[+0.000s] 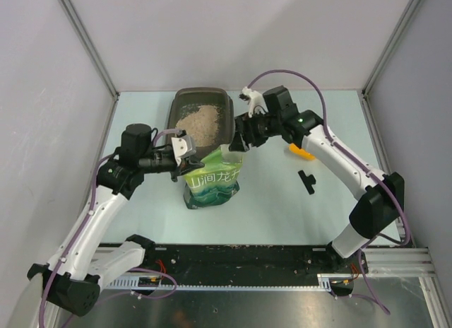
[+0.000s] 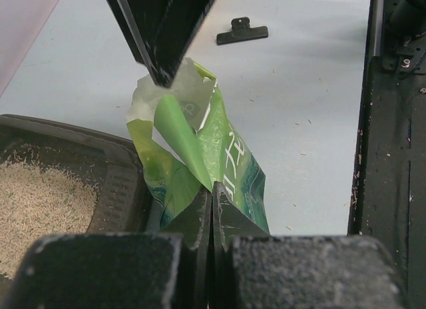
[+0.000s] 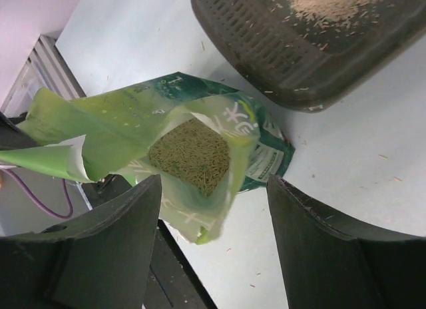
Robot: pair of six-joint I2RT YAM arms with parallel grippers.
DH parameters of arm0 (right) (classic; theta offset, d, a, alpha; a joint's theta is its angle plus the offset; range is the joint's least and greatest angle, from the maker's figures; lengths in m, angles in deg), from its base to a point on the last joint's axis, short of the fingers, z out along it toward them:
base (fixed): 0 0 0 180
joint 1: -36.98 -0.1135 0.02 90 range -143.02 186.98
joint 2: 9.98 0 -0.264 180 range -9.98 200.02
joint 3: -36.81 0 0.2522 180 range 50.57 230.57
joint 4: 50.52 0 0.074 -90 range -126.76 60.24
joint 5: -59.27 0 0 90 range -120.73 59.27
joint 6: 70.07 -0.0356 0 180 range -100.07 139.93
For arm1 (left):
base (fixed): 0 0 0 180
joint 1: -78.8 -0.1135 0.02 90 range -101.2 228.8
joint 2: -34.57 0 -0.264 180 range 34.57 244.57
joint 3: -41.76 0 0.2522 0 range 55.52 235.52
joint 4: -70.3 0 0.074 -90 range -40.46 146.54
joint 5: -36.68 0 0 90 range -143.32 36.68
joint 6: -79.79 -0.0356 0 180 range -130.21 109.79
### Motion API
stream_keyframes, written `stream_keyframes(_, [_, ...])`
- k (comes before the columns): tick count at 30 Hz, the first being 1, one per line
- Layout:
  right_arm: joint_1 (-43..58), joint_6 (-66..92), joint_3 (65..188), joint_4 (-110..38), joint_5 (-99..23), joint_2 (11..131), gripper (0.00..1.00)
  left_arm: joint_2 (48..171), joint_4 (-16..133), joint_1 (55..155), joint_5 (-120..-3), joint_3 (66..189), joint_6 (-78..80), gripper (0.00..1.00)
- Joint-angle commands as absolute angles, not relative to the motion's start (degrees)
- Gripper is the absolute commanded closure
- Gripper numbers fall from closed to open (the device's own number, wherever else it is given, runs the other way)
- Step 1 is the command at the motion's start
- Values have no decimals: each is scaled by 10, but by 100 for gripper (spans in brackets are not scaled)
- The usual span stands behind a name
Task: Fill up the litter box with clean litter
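Your left claw [image 2: 213, 201] is pinched fully closed on a fold of the green pouch [image 1: 212, 179] at its left top edge, and that grip holds the bag upright. Your right claw [image 3: 214, 189] hangs wide open over the pouch's mouth and has hold of nothing. The loose right lip lies between its fingers, apparently untouched.

The litter box [image 1: 202, 92] sits at the far middle of the table, just beyond the pouch. A mound of clean litter [image 1: 198, 121] already lies in it, with bare floor showing at its near end. More granules [image 3: 192, 154] show inside the open bag.

The step in hand looks like taking the right lip.
- Bring the fingers down so the film sits deep between them, not at its thin edge, then close.
- Grip to the side of the opening so the mouth stays spread.
- Once both sides are held, raise the bag and tip its mouth to the far side, over the box's near rim.
- Tilt slowly, because a sudden tip would likely throw granules onto the table.
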State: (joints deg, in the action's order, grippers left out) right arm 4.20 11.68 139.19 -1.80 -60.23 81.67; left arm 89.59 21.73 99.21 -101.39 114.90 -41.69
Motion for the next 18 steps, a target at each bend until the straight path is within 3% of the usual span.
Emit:
stream_keyframes(1, [11, 160, 1419, 15, -554, 830, 33, 875, 250, 1000, -1030, 1156, -418, 100])
stream_keyframes(5, [-25, 178, 1400, 29, -500, 822, 42, 874, 250, 1002, -1034, 1159, -417, 100])
stream_keyframes(7, [-26, 173, 1389, 31, -485, 818, 59, 877, 250, 1009, -1034, 1160, -418, 100])
stream_keyframes(8, [-25, 170, 1386, 27, -479, 810, 78, 878, 250, 1011, -1037, 1163, -418, 100])
stream_keyframes(11, [-15, 171, 1393, 30, -442, 791, 100, 885, 250, 1026, -1043, 1169, -417, 100])
stream_keyframes(18, [73, 162, 1378, 78, -461, 730, 100, 930, 251, 1082, -1043, 1209, -427, 100])
